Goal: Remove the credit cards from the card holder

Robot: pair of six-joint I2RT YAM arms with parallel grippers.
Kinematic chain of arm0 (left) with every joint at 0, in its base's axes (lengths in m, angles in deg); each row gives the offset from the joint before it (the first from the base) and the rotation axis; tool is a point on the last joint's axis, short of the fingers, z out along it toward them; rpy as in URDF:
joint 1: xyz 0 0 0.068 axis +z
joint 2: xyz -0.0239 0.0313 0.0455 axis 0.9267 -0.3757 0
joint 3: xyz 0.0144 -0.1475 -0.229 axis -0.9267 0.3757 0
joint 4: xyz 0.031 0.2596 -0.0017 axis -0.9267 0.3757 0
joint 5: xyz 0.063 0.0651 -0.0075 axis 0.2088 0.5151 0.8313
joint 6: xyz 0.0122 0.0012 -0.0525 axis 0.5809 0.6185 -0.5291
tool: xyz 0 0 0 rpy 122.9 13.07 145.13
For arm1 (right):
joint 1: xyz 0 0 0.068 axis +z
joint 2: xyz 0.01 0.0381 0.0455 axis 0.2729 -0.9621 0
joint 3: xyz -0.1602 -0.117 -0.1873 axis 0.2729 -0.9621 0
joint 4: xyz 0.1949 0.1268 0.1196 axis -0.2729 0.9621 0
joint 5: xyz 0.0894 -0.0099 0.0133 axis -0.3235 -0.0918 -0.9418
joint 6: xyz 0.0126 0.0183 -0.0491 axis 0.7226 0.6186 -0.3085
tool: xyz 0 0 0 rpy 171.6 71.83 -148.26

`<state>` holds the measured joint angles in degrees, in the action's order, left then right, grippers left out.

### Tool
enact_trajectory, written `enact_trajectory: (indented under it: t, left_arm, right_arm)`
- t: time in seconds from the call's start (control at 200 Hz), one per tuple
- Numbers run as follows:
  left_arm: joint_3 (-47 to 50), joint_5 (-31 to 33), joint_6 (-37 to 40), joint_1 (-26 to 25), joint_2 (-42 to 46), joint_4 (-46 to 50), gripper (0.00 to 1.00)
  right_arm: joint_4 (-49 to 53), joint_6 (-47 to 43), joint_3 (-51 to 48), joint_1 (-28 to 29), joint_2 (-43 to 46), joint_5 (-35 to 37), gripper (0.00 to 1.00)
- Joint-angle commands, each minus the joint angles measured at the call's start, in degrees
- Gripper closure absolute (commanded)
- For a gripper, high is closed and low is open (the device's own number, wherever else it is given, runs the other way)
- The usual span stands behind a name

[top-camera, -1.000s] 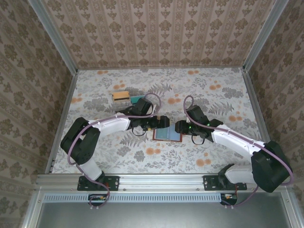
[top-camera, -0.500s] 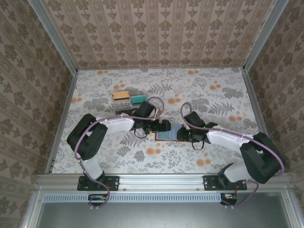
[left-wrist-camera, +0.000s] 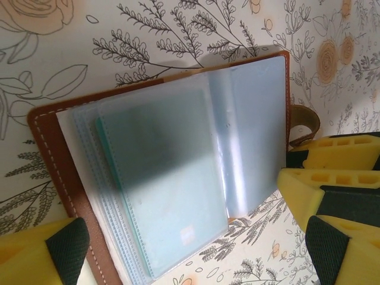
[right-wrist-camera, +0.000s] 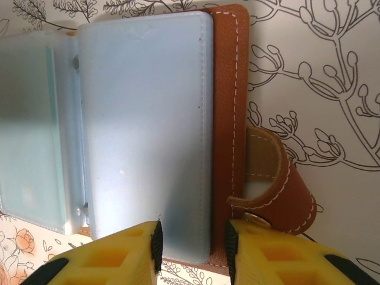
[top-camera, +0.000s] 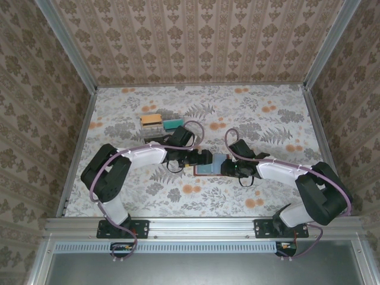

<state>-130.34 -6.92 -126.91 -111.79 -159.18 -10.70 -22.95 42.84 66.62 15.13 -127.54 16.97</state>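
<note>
The brown leather card holder (top-camera: 211,169) lies open on the table, its blue-grey plastic sleeves facing up. A teal card (left-wrist-camera: 160,190) sits inside the topmost frosted sleeve. My left gripper (left-wrist-camera: 196,249) hovers open and wide over the holder's left half, one finger at each lower corner of the left wrist view. My right gripper (right-wrist-camera: 193,249) is open with a narrow gap, its yellow fingers (right-wrist-camera: 107,258) straddling the right edge of the sleeve block (right-wrist-camera: 148,130) and the leather cover (right-wrist-camera: 222,107). The strap with its snap (right-wrist-camera: 273,190) curls up beside the right finger. In the top view the two grippers (top-camera: 203,159) (top-camera: 224,167) meet over the holder.
A tan-orange card (top-camera: 151,119) and a teal card (top-camera: 173,124) lie on the floral table (top-camera: 267,119) behind the left arm. Patterned walls and metal rails enclose the table. The right gripper's yellow fingers (left-wrist-camera: 332,151) show at the right edge of the left wrist view.
The right gripper has come down onto the holder's right edge. The left gripper has moved slightly down over the holder. Little has shifted in the last half second.
</note>
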Motion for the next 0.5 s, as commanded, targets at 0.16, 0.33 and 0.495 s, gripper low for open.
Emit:
enact_trajectory:
  t: [0.16, 0.33, 0.495]
  left_arm:
    - [-1.34, -1.1, 0.55, -1.0, 0.61, -0.65, 0.03]
    - [-0.92, -2.33, -0.18, -1.42, -0.57, -2.48, 0.04]
    - [-0.65, -2.47, -0.37, -1.41, -1.76, -2.47, 0.04]
  right_arm:
    - [0.41, 0.3, -1.16, 0.07, -0.71, -0.64, 0.64]
    - [0.1, 0.39, -1.23, 0.15, -1.01, -0.75, 0.64]
    - [0.13, 0.47, -1.24, 0.16, -1.06, -0.75, 0.64]
